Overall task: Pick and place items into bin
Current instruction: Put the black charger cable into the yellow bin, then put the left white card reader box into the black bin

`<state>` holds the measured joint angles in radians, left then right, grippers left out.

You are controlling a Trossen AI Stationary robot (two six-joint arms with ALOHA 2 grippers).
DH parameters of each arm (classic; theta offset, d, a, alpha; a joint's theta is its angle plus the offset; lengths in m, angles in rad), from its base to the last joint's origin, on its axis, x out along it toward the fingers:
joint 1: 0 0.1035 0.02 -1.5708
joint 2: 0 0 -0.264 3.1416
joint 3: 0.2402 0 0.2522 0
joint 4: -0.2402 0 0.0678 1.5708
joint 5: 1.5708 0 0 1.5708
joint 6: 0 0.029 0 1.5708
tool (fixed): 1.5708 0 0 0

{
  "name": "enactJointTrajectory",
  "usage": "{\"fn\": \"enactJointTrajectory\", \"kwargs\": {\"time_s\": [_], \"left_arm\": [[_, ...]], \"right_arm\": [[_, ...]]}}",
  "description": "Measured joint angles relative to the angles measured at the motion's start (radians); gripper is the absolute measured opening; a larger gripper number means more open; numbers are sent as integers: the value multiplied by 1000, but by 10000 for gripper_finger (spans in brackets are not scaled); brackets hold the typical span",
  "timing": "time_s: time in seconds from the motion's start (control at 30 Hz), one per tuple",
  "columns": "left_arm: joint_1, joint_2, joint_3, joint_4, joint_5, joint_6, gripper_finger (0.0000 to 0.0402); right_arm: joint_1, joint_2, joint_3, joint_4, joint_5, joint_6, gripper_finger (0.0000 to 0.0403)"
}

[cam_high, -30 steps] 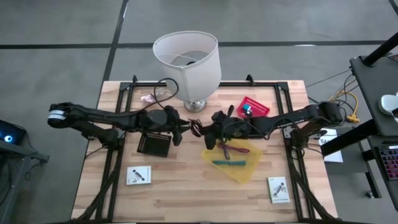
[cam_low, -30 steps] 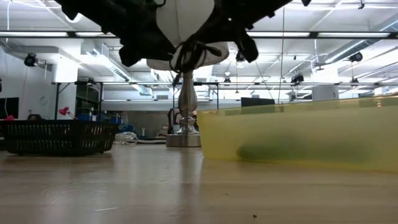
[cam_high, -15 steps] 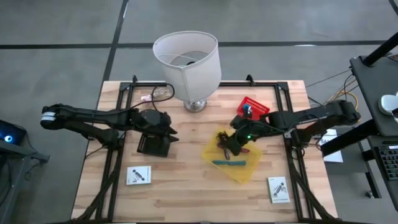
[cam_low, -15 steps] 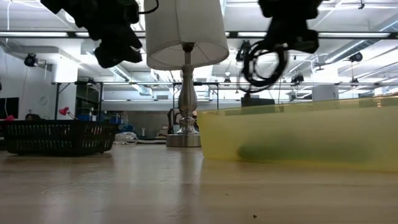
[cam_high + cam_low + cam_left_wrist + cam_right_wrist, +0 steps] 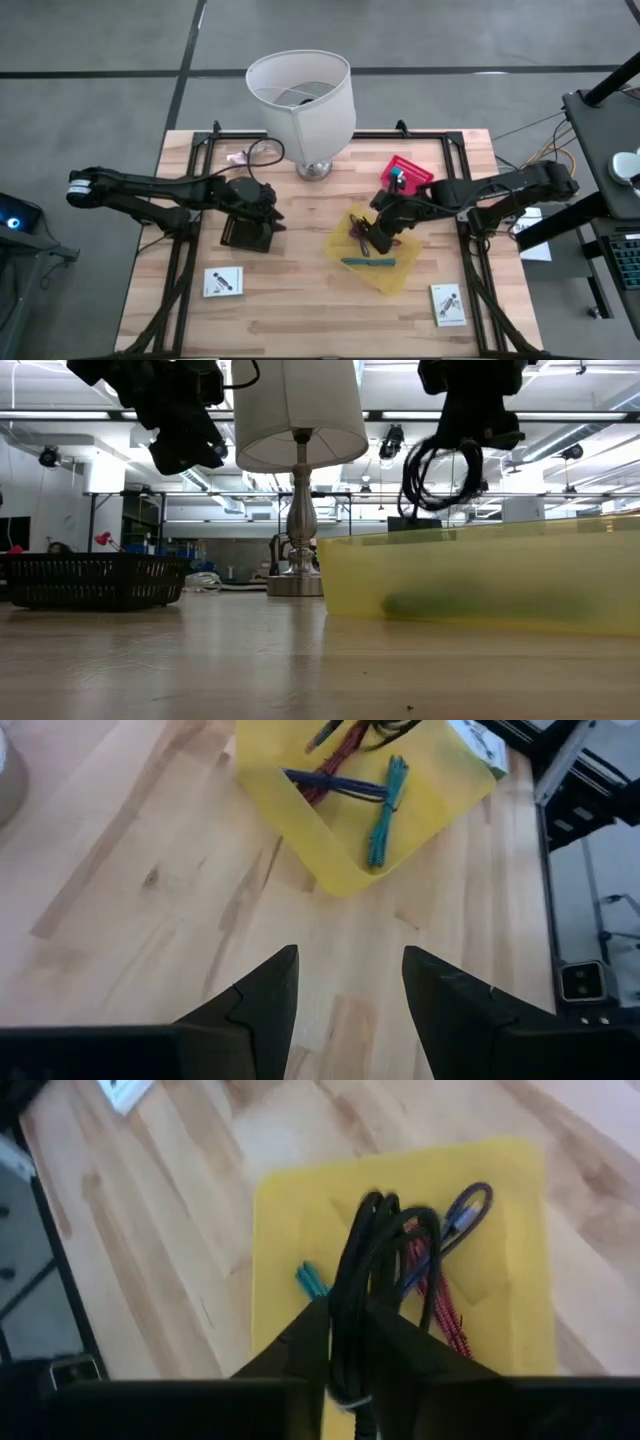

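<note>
Above the yellow bin [image 5: 352, 222], the black cord loop [image 5: 437, 472] hangs from the right hand [image 5: 347, 1348], whose two fingers are pinched on it. Seen from table height, the loop dangles clear of the bin's rim. Inside the bin lie a teal tie [image 5: 368, 262], a purple tie [image 5: 461, 1210] and a maroon tie [image 5: 437, 1302]. The bin sits on the wooden surface [image 5: 300, 300], right of centre. The left hand [image 5: 345, 990] hovers with fingers spread and nothing between them, over the surface by a black mesh basket [image 5: 247, 233]. Two flat white packets lie near the front edge, one on the left [image 5: 223, 282], one on the right [image 5: 448, 303]. A red item [image 5: 409, 172] rests behind the bin. A white lampshade [image 5: 302, 98] on its lamp stands at the back.
</note>
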<state>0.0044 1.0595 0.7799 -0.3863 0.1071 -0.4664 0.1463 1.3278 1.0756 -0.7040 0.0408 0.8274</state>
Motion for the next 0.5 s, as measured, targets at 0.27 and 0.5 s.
{"fn": "enactJointTrajectory", "kwargs": {"time_s": [0.27, 0.5], "left_arm": [[0, -11, 0, -29, 72, -1, 164], [-1, -10, 0, -106, 168, -41, 164]], "right_arm": [[2, 71, 0, -45, -125, -22, 132], [10, 102, 0, -57, -128, -10, 166]]}}
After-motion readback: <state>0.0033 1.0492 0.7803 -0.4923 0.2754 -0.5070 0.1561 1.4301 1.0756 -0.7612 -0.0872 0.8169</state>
